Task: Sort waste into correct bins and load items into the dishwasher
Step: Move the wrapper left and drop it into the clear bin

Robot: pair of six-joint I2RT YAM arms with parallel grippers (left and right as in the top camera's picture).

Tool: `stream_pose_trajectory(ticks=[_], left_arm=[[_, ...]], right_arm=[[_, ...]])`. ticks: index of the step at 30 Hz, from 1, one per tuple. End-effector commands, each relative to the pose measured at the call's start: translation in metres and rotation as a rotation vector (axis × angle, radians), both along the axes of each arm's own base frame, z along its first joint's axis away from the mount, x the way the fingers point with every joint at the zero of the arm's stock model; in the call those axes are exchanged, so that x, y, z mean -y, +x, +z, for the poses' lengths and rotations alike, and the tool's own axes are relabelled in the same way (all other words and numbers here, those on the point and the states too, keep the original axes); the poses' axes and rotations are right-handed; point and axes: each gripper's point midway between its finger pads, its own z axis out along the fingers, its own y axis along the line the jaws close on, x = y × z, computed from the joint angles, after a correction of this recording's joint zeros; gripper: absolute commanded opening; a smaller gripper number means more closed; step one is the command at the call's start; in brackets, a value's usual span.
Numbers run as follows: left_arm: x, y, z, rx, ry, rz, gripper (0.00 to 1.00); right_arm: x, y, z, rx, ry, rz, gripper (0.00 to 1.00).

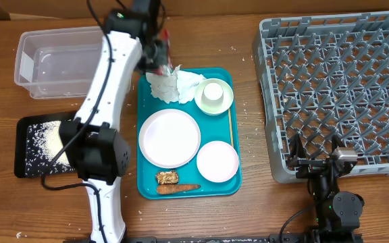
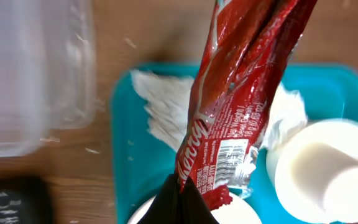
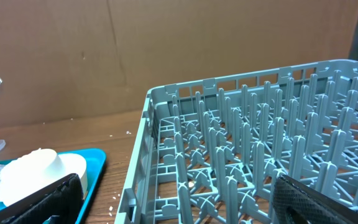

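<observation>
The left gripper (image 1: 155, 55) is clamped on a red wrapper (image 2: 241, 93) and holds it above the far left corner of the teal tray (image 1: 144, 177). The right gripper (image 1: 314, 154) is well to the right of the tray, at the near edge of the dish rack (image 1: 329, 67), with its fingers apart.

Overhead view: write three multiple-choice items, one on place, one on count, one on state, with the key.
1. The grey dish rack stands where? A on the teal tray B left of it C right of it
2. How many white plates lie on the tray? A two B one C four
3. The left gripper is: A open B shut on the red wrapper C shut on a spoon
Key: C, it stands past the tray's right edge; A, one large plate, one smaller; B, the wrapper hangs from its fingers.
</observation>
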Motion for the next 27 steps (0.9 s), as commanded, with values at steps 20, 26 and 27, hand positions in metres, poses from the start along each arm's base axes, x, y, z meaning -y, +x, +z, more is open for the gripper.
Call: stream_pose_trajectory(ticks=[20, 26, 27], left_arm=[[-0.203, 0.016, 0.035, 0.128, 0.090, 0.449, 0.87], [-0.153, 0.022, 0.032, 0.108, -0.049, 0.306, 0.84], [-0.138, 0.022, 0.032, 0.103, -0.082, 0.256, 0.84]], right_arm=[[0.002, 0.000, -0.002, 0.005, -0.004, -0.009, 1.00], [0.002, 0.000, -0.002, 0.005, -0.004, -0.009, 1.00], [0.002, 0.000, -0.002, 0.005, -0.004, -0.009, 1.00]])
